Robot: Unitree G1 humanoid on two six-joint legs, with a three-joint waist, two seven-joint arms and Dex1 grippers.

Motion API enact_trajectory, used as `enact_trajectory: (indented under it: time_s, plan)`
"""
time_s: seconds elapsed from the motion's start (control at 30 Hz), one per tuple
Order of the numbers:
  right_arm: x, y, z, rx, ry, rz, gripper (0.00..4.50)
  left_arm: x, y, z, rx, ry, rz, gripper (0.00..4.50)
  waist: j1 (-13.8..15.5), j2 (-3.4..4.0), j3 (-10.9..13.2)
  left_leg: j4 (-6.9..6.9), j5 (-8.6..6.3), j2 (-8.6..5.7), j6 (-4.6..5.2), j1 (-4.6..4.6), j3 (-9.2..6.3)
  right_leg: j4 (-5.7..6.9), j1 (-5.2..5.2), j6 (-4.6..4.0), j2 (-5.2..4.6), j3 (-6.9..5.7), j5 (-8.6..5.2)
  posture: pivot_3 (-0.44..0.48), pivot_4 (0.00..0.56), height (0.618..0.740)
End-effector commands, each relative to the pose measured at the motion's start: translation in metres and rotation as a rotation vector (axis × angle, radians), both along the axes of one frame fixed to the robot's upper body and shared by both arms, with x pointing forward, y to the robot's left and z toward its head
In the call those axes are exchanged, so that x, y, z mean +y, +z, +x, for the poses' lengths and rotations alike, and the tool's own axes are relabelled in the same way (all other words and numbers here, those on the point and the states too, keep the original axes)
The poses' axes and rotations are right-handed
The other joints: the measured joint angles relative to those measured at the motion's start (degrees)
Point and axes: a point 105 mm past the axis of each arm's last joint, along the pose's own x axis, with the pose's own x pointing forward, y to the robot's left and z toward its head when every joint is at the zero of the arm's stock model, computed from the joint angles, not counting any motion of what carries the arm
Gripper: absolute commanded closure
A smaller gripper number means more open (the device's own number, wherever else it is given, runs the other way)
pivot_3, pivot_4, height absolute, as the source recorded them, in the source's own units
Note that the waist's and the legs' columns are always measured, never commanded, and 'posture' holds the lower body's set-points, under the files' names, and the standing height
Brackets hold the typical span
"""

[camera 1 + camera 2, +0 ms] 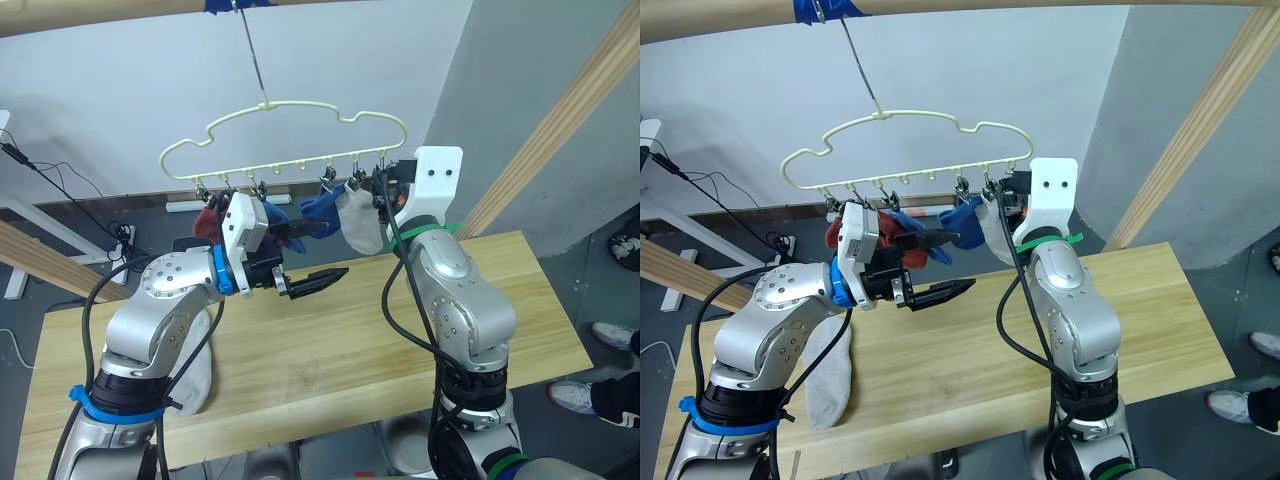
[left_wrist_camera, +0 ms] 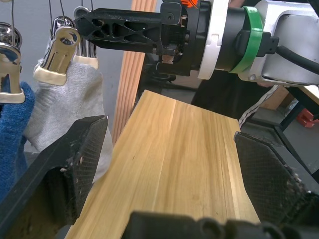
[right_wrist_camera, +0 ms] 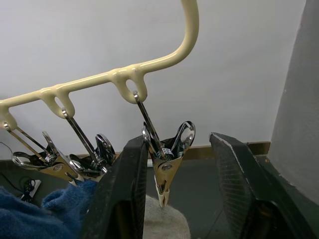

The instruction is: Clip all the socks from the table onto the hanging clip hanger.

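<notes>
The pale-yellow clip hanger (image 1: 290, 135) hangs from a wooden pole above the table (image 1: 380, 340). Clipped on it in a row are a rust-red sock (image 1: 207, 222), two blue socks (image 1: 320, 208) and a light grey sock (image 1: 362, 225). Another light grey sock (image 1: 825, 375) lies on the table's left part, partly under my left arm. My left gripper (image 1: 322, 256) hovers open and empty over the table, below the blue socks. My right gripper (image 3: 177, 174) is raised to the hanger, open, its fingers standing either side of the metal clip (image 3: 164, 169) that holds the hung grey sock.
Thick wooden poles (image 1: 560, 130) slant up at the right and cross the top. A wooden beam (image 1: 40, 255) runs at the left beside floor cables. A person's shoes (image 1: 610, 335) are on the floor past the table's right end.
</notes>
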Motion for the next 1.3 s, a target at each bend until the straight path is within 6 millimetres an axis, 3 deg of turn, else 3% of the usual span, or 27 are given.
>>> enact_trajectory:
  time_s: [0.03,0.27,0.37,0.53,0.97,1.03,1.13,1.3]
  plan:
    - [0.014,0.029,-0.013,-0.100,0.061,0.099,2.49,-0.004,0.006,-0.004,-0.040,-0.023,-0.002,0.00,-0.1,0.00,0.0,0.00,0.00,0.00,0.00,0.00,0.00,0.00,0.00,0.00,0.00,0.00,0.00,-0.313,0.273,0.737]
    - [0.016,0.031,-0.014,-0.114,0.079,0.099,2.49,-0.004,0.005,-0.003,-0.039,-0.022,-0.001,0.00,-0.1,0.00,0.0,0.00,0.00,0.00,0.00,0.00,0.01,0.00,0.00,0.00,0.00,0.00,0.00,-0.311,0.274,0.737]
    - [0.017,0.031,-0.015,-0.116,0.082,0.098,3.09,-0.003,0.005,-0.004,-0.038,-0.021,0.000,0.00,-0.1,0.00,0.0,0.00,0.00,0.00,0.00,0.00,0.00,0.00,0.00,0.00,0.00,0.00,0.00,-0.311,0.274,0.737]
    - [0.017,0.031,-0.015,-0.120,0.086,0.097,4.49,-0.002,0.004,-0.003,-0.037,-0.017,0.002,0.00,-0.1,0.00,0.0,0.00,0.00,0.00,0.00,0.00,0.00,0.00,0.00,0.00,0.00,-0.01,0.00,-0.311,0.274,0.737]
    - [0.017,0.031,-0.015,-0.128,0.086,0.085,4.49,0.010,-0.007,0.000,-0.005,0.086,-0.021,0.00,-0.2,0.00,0.0,0.01,0.00,0.03,0.00,0.01,0.00,0.01,0.01,0.00,-0.01,0.01,0.00,-0.311,0.274,0.737]
    - [0.017,0.031,-0.015,-0.128,0.085,0.084,4.49,0.016,-0.011,0.004,0.009,0.156,-0.038,0.00,-0.2,0.01,0.0,0.01,0.00,0.04,0.00,0.01,-0.02,0.01,0.01,0.00,-0.02,0.01,0.00,-0.314,0.272,0.737]
    - [0.016,0.031,-0.015,-0.129,0.082,0.080,4.49,0.050,-0.037,0.019,0.040,0.482,-0.085,0.00,-0.3,0.00,-0.1,0.00,0.00,0.08,0.01,0.04,-0.02,0.00,0.01,0.00,-0.04,0.05,0.00,-0.314,0.272,0.737]
    - [0.015,0.031,-0.015,-0.131,0.086,0.070,4.49,0.098,-0.079,0.015,0.106,0.888,-0.101,0.00,-0.3,-0.03,-0.2,-0.01,-0.01,0.27,0.01,0.04,-0.08,0.01,0.00,0.00,-0.08,0.05,0.00,-0.303,0.277,0.737]
